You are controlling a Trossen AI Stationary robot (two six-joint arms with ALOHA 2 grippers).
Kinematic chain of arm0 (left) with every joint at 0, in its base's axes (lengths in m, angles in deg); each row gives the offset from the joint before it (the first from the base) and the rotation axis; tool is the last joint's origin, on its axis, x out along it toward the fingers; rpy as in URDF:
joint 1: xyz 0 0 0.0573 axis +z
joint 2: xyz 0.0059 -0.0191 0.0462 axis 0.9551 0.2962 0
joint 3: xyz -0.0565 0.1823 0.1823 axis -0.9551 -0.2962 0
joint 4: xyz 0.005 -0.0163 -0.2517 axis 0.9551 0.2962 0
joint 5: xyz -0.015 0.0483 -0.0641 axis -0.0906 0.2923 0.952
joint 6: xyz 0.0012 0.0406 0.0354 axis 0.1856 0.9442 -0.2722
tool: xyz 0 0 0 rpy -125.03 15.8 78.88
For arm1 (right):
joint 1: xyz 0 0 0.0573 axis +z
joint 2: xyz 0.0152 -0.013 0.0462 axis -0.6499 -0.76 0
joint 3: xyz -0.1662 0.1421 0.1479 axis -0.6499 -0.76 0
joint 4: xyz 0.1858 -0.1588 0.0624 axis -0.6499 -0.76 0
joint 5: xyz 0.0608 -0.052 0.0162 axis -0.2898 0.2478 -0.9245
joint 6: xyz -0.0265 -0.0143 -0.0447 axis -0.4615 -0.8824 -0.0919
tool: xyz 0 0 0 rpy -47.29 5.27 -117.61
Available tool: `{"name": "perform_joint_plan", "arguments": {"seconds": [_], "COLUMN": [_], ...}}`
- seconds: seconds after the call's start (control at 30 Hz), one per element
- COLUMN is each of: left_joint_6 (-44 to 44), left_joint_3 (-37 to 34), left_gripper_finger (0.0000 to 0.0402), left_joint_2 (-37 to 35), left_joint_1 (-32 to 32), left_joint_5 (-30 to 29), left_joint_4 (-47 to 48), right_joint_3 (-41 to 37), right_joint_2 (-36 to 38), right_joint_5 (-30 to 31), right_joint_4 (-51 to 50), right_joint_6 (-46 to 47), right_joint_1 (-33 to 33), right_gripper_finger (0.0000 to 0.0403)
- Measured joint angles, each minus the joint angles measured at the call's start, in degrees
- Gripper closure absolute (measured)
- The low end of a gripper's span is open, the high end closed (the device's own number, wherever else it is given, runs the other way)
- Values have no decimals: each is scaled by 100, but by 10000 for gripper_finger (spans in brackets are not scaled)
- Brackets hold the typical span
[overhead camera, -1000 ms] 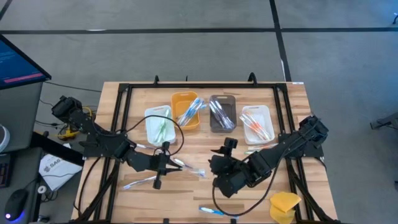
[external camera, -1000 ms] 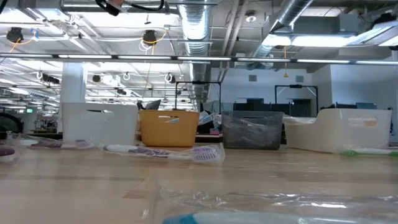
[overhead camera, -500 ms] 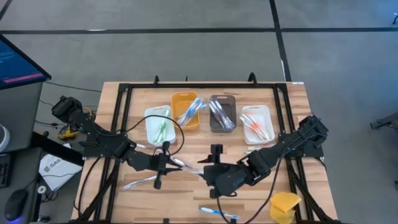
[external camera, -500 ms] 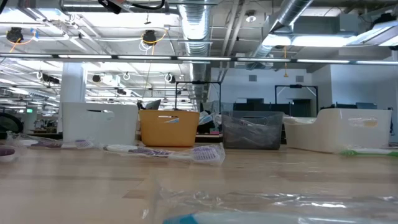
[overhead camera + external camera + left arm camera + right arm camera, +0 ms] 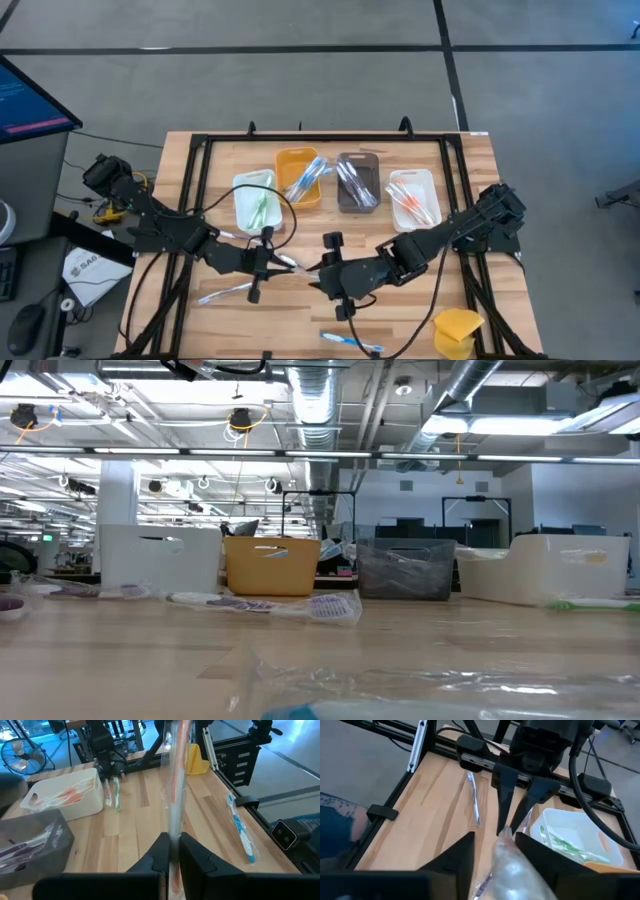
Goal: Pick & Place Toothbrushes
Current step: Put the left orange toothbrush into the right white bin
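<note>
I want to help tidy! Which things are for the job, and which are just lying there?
Job: wrapped toothbrush in left hand, right hand at it, blue toothbrush, bins.
Lying about: yellow lump, monitor.

Wrapped toothbrushes (image 5: 300,268) scattered mid-table (1 orange), others sorted in bins
</note>
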Motion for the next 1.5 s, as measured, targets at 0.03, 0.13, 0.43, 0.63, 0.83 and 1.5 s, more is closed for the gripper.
{"name": "perform_joint_plan", "arguments": {"seconds": [0.03, 0.13, 0.43, 0.63, 0.83, 1.5], "left_joint_6": [18, 26, 29, 28, -21, -19], "left_joint_3": [0, 0, -7, -7, -65, -275], "left_gripper_finger": [389, 389, 353, 305, 244, 192], "left_joint_2": [0, 0, 0, 0, -2, -2], "left_joint_1": [0, 0, -4, -1, 0, 129], "left_joint_5": [-1, 5, 25, -8, -25, -45], "left_joint_4": [0, -2, -4, -37, -43, -44], "right_joint_3": [0, 0, 0, 0, 0, 404], "right_joint_2": [0, 0, 2, 0, -2, 275], "right_joint_5": [-75, -133, -206, -260, -150, -282], "right_joint_4": [-18, -33, -110, -459, -1857, -5823], "right_joint_6": [0, 0, 64, 445, 1722, 4557], "right_joint_1": [-22, -67, -99, -88, -88, -752], "right_gripper_finger": [293, 345, 386, 392, 394, 394]}}
